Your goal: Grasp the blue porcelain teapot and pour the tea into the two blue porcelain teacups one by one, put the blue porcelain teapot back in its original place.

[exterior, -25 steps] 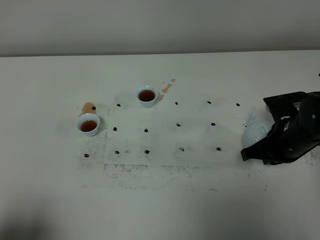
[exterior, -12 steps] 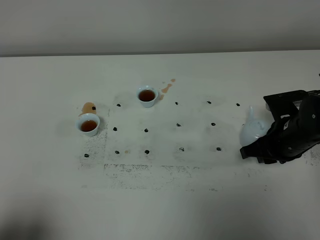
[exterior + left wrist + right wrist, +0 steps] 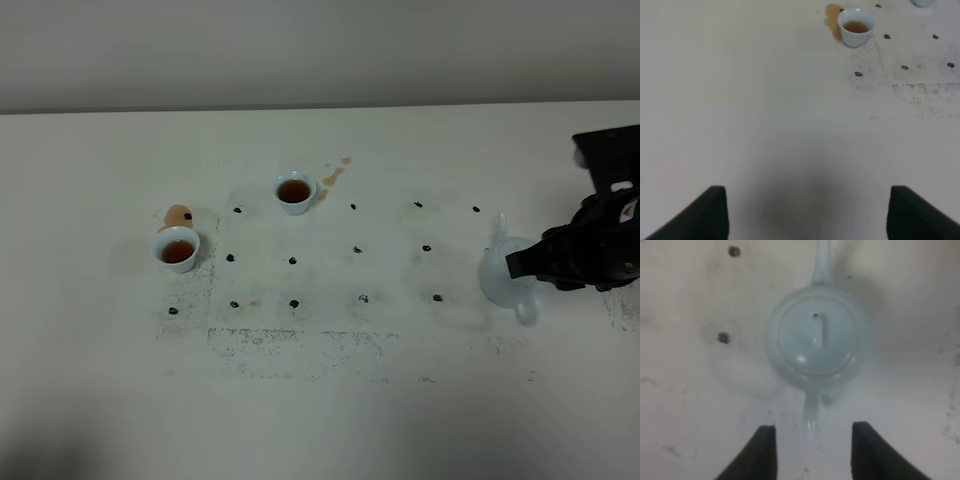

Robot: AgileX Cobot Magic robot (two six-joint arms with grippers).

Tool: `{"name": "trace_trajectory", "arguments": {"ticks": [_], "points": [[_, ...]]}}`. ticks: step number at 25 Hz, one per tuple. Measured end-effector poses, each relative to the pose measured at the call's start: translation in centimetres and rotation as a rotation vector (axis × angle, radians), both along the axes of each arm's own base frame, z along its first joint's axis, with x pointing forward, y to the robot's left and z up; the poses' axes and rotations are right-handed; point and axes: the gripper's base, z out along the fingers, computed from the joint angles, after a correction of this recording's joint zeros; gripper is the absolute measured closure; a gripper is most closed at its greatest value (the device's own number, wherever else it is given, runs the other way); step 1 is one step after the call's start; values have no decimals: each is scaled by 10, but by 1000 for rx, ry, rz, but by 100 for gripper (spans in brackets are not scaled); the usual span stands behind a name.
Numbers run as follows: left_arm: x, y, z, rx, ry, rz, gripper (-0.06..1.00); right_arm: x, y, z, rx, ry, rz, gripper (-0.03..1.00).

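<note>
The blue porcelain teapot (image 3: 498, 270) stands upright on the table at the right, spout pointing to the far side, lid on. In the right wrist view the teapot (image 3: 816, 340) is seen from above with its handle (image 3: 811, 420) between my fingers. My right gripper (image 3: 525, 268) is open and hovers above the handle (image 3: 524, 308), not touching it; it also shows in the right wrist view (image 3: 813, 429). Two blue porcelain teacups hold brown tea: one at the middle back (image 3: 295, 190), one at the left (image 3: 176, 248). My left gripper (image 3: 807, 200) is open and empty over bare table, with the left cup (image 3: 856, 26) far ahead.
Brown tea spills lie beside the left cup (image 3: 177, 213) and near the back cup (image 3: 333, 175). Black dot marks (image 3: 357, 249) form a grid on the white table (image 3: 320, 400). A grey wall runs along the far edge.
My right gripper has let go of the teapot and drawn up and to the right. The teapot now stands free on the table, its handle showing. The cups have not moved.
</note>
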Motion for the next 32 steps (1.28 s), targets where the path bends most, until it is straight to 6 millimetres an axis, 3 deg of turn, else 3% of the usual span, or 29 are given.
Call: {"name": "trace_trajectory", "arguments": {"ticks": [5, 10, 14, 18, 23, 27, 32], "points": [[0, 0, 0, 0, 0, 0, 28, -41, -20, 53, -30, -90, -54, 59], [0, 0, 0, 0, 0, 0, 28, -89, -47, 83, -91, -93, -164, 59], [0, 0, 0, 0, 0, 0, 28, -129, -56, 99, -95, -117, -235, 59], [0, 0, 0, 0, 0, 0, 28, -169, -58, 99, -94, -143, -276, 59], [0, 0, 0, 0, 0, 0, 28, -209, -53, 82, -86, -201, -275, 59], [0, 0, 0, 0, 0, 0, 28, -234, -50, 68, -80, -264, -260, 59], [0, 0, 0, 0, 0, 0, 28, -258, -43, 69, -58, -394, -218, 59]]}}
